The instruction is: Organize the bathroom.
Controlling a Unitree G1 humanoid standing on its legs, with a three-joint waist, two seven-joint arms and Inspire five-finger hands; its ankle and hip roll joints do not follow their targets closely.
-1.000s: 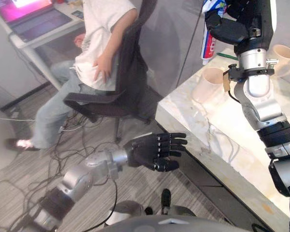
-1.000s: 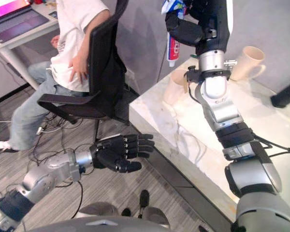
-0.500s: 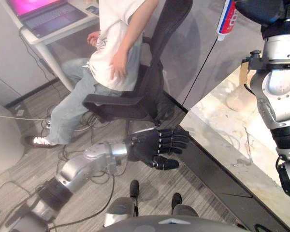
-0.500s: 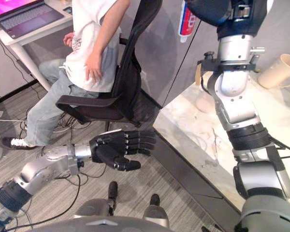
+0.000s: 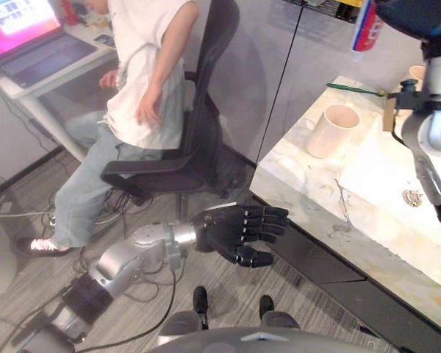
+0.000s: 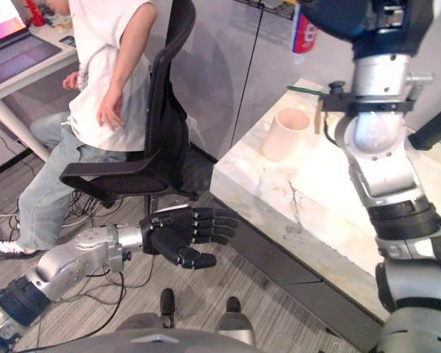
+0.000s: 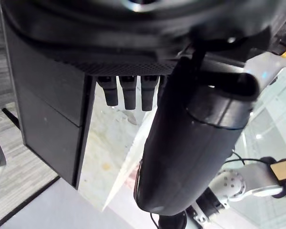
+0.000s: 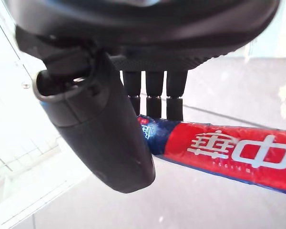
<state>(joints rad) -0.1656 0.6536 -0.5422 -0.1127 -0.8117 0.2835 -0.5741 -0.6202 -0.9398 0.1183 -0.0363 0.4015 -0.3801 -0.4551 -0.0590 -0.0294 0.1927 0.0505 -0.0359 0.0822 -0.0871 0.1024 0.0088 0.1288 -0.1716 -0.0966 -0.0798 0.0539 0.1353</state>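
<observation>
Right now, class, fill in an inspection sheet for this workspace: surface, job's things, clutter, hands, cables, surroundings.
Surface: pale marble counter, with a small metal drain set in it.
Job's things: red and blue toothpaste tube held up in the air; beige cup upright on the counter; green toothbrush lying near the counter's far edge.
Clutter: nothing seen.
Hands: right hand curled round the toothpaste tube, raised above the counter; left hand open, fingers straight, held over the floor beside the counter.
Cables: loose cables on the floor under the chair.
Surroundings: a person seated on a black office chair; laptop on a desk.
</observation>
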